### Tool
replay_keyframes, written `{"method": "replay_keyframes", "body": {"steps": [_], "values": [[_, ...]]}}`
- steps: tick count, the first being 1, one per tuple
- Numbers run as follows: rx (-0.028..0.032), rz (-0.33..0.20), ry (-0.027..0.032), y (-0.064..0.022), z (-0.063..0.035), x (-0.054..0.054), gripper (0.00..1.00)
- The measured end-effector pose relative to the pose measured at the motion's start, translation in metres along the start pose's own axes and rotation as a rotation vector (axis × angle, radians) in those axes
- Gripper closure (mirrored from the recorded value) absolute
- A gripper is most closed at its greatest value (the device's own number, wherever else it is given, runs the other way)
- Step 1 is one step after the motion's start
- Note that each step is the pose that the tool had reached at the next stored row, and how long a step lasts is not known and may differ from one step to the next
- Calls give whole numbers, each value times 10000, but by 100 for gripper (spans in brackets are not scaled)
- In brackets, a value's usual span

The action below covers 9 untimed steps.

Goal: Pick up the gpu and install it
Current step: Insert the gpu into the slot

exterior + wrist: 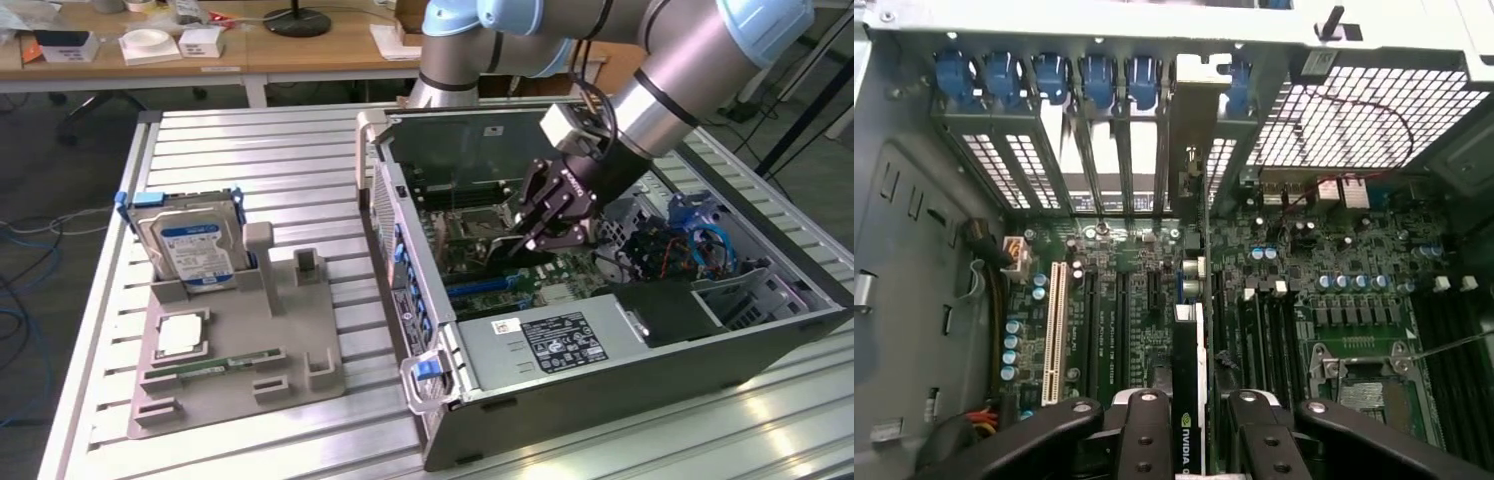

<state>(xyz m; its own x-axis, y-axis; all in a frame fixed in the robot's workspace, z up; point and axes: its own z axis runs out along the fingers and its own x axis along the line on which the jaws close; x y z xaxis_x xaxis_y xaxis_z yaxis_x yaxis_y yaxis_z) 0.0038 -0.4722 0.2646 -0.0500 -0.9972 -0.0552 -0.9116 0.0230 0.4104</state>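
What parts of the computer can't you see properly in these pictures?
gpu fan face: the wrist view shows the card edge-on; in the exterior view the claw blocks it.
Slot under the gpu: hidden by the card itself, wrist view.
Hard drive label words: too small, exterior view.

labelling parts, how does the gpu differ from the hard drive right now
Shape: the gpu is a thin card, the hard drive a boxy silver block with a blue-white label. Place: the gpu is gripped by the claw inside the open case over the motherboard; the hard drive stands in a grey holder outside it. Both stand on edge.
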Motion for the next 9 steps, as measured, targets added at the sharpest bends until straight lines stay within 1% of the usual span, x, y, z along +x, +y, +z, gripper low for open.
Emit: {"method": "replay_keyframes", "body": {"steps": [2,6,9], "values": [[0,1,2,-8,37,11,74],[0,0,2,52,142,21,74],[18,-2,1,37,195,24,74]]}}
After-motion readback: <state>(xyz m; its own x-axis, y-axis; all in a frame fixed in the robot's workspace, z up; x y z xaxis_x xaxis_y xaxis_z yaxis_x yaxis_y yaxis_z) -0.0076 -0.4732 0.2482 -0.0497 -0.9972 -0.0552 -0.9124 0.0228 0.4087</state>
